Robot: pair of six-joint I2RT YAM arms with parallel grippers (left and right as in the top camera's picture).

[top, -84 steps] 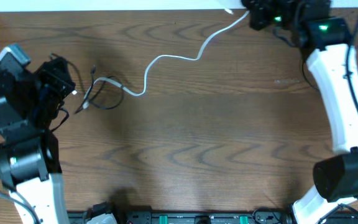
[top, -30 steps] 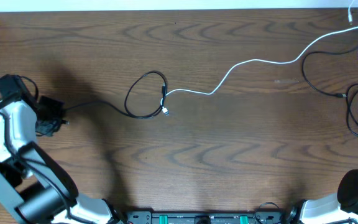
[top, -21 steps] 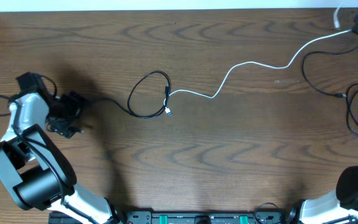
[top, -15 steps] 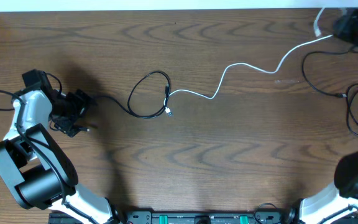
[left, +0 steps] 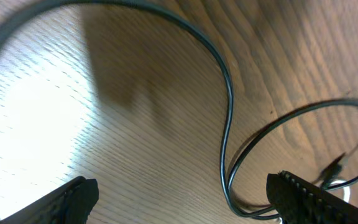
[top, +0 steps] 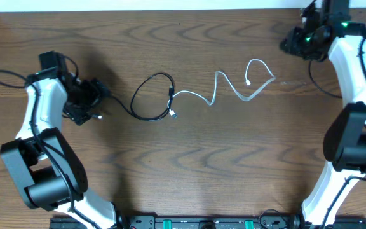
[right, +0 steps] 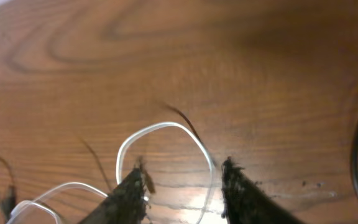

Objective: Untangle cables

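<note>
left gripper (left: 182,190) low over black cable (left: 230,106), fingers wide | right gripper (right: 184,168) above white cable (right: 160,126), fingers apart, seemingly empty

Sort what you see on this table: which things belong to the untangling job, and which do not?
Belong to the job:
white cable
looped black cable
second black cable, far right

Not part of it:
table
equipment bar at the near edge

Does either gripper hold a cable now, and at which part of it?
Nothing is held. The left gripper and the right gripper are both open, and the black cable and the white cable lie free on the table.
</note>
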